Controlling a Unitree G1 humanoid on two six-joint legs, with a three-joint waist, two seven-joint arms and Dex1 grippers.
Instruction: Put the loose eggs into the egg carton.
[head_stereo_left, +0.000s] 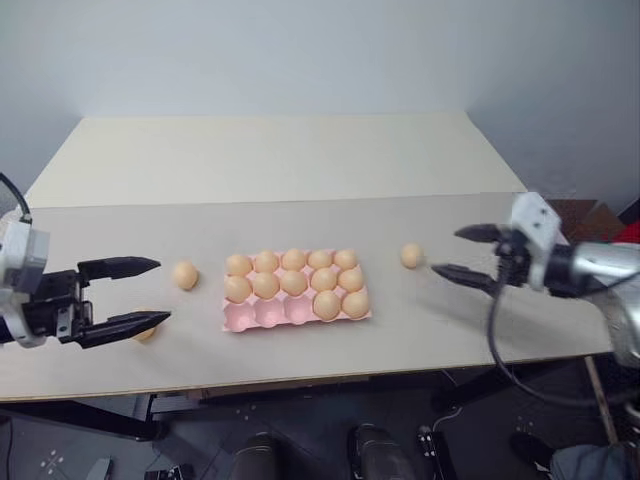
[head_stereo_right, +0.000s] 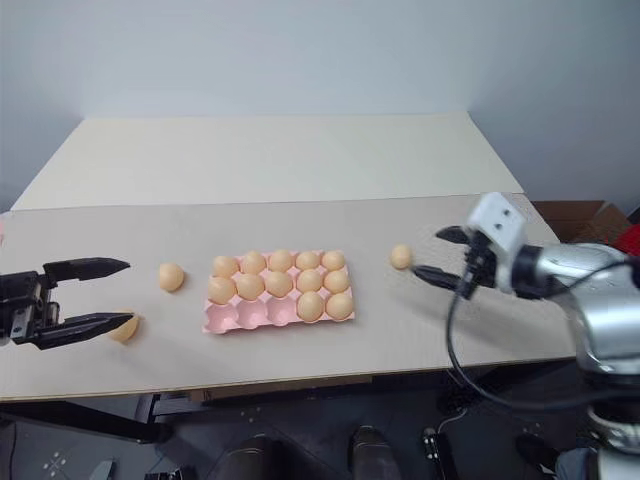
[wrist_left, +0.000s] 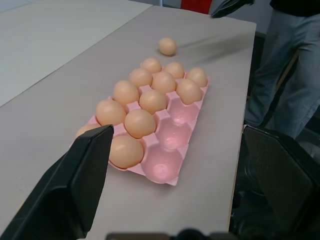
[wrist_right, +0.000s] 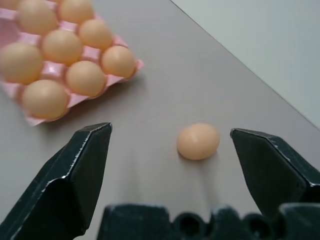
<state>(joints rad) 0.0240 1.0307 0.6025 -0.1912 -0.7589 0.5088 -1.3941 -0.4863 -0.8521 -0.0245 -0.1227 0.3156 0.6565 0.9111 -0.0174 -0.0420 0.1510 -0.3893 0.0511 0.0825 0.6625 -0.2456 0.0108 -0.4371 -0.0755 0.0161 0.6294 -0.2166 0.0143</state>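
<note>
The pink egg carton (head_stereo_left: 243, 318) lies mid-table and holds several eggs, with three empty cups in its near row on the left. One loose egg (head_stereo_left: 185, 275) lies left of it. Another loose egg (head_stereo_left: 146, 330) sits partly behind the lower finger of my left gripper (head_stereo_left: 163, 291), which is open and empty. A third loose egg (head_stereo_left: 411, 256) lies right of the carton. My right gripper (head_stereo_left: 446, 250) hovers open just right of that egg. In the right wrist view the egg (wrist_right: 198, 141) sits ahead, between the spread fingers (wrist_right: 82, 165).
The grey table (head_stereo_left: 300, 220) joins a cream one (head_stereo_left: 280, 150) behind it, bare up to the wall. A cardboard box (head_stereo_left: 590, 215) stands past the right end. A person in grey trousers (wrist_left: 295, 60) stands there too. The front edge is close to the carton.
</note>
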